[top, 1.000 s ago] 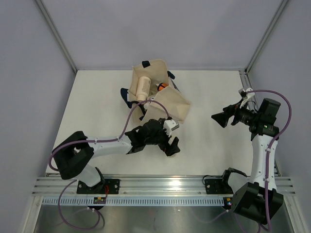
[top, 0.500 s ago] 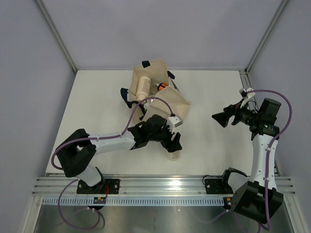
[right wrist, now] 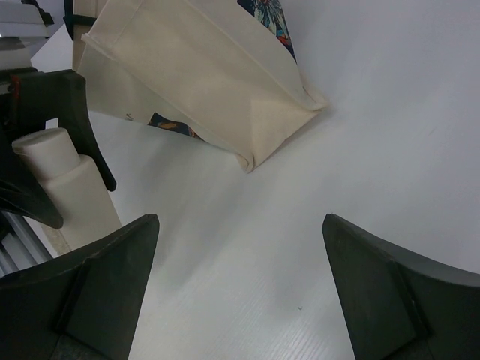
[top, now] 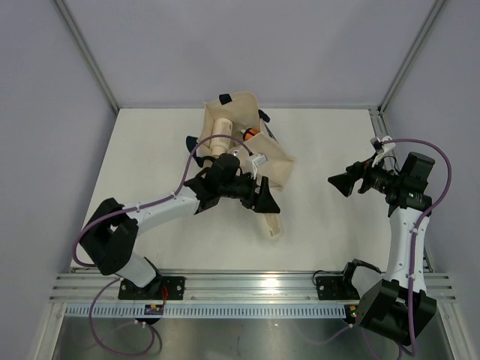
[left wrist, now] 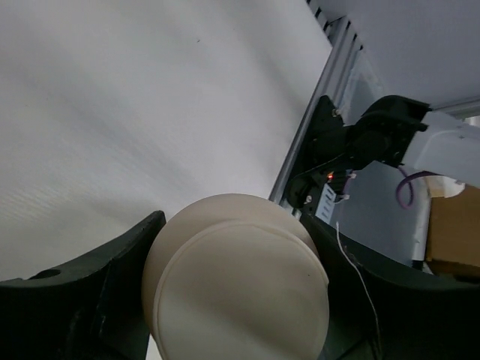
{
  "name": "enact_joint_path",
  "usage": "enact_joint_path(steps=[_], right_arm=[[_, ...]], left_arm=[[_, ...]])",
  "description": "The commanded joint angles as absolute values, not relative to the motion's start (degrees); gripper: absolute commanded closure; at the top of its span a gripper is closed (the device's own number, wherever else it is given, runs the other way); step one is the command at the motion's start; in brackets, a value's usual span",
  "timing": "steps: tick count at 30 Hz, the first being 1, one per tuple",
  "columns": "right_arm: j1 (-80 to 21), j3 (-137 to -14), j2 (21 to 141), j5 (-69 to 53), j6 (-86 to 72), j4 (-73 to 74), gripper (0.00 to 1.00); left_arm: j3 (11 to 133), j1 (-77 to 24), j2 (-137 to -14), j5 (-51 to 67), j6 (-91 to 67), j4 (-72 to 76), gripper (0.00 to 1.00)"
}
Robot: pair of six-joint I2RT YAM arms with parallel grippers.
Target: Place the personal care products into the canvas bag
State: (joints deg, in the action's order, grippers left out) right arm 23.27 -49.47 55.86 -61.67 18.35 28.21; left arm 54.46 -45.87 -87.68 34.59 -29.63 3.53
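Left claw (top: pixel 264 202): closed on the cream-white bottle (top: pixel 271 225), at its cap end. In the left wrist view you see the round cream cap filling the gap between the two dark fingers (left wrist: pixel 97 289). In the right wrist view, at the left edge, the fingers pinch the same bottle just under its cap, and the body hangs tilted below them.

Position: centre of the top view, with the bottle's base pointing to the lower right. You cannot tell from these views whether the base touches the tabletop (top: pixel 337 240) or sits just off it.

Canvas bag (top: pixel 259 161): slumped on the tabletop, upper centre of the top view, just above the left claw. The held bottle is outside it, just below its lower edge. A dark navy handle (top: pixel 225 98) shows at the bag's top. A strip of floral print (right wrist: pixel 266 19) shows at the top of the right wrist view.

Inside the bag's mouth, toward the upper left, lie a beige bottle (top: pixel 220 135) and a small orange bottle (top: pixel 251 135).

Right claw (top: pixel 335 182): jaws spread wide with nothing between them. It sits at the right of the top view, pointing left and well apart from the bag.
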Motion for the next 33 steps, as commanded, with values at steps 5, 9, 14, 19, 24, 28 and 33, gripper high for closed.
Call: enact_joint_path(steps=[5, 9, 14, 19, 24, 28, 33], right_arm=[[23.8, -51.2, 55.2, -62.1, 18.7, 28.0, 0.01], [23.8, -51.3, 55.3, -61.9, 18.6, 28.0, 0.01], [23.8, -51.5, 55.3, -61.4, 18.8, 28.5, 0.01], [23.9, -51.6, 55.4, -61.8, 18.8, 28.6, 0.00], [23.9, -51.6, 55.6, -62.1, 19.1, 29.0, 0.01], [23.9, -51.7, 55.7, -62.0, 19.4, 29.1, 0.01], [23.9, -51.8, 55.8, -61.3, 20.0, 29.4, 0.01]], left_arm=[[62.8, -37.5, -79.3, 47.7, -47.4, 15.9, 1.00], [68.5, -28.8, -78.4, 49.0, -51.5, 14.3, 1.00], [73.1, -18.1, -79.4, 46.2, -52.3, 12.1, 1.00], [85.1, -9.3, -85.9, 40.8, -41.2, 0.0, 1.00], [100.6, -8.6, -97.4, 35.0, -28.5, -13.3, 1.00], [108.9, -9.7, -104.5, 35.8, -26.2, -16.2, 1.00], [109.2, -14.7, -108.1, 34.4, -21.7, -19.2, 1.00]])
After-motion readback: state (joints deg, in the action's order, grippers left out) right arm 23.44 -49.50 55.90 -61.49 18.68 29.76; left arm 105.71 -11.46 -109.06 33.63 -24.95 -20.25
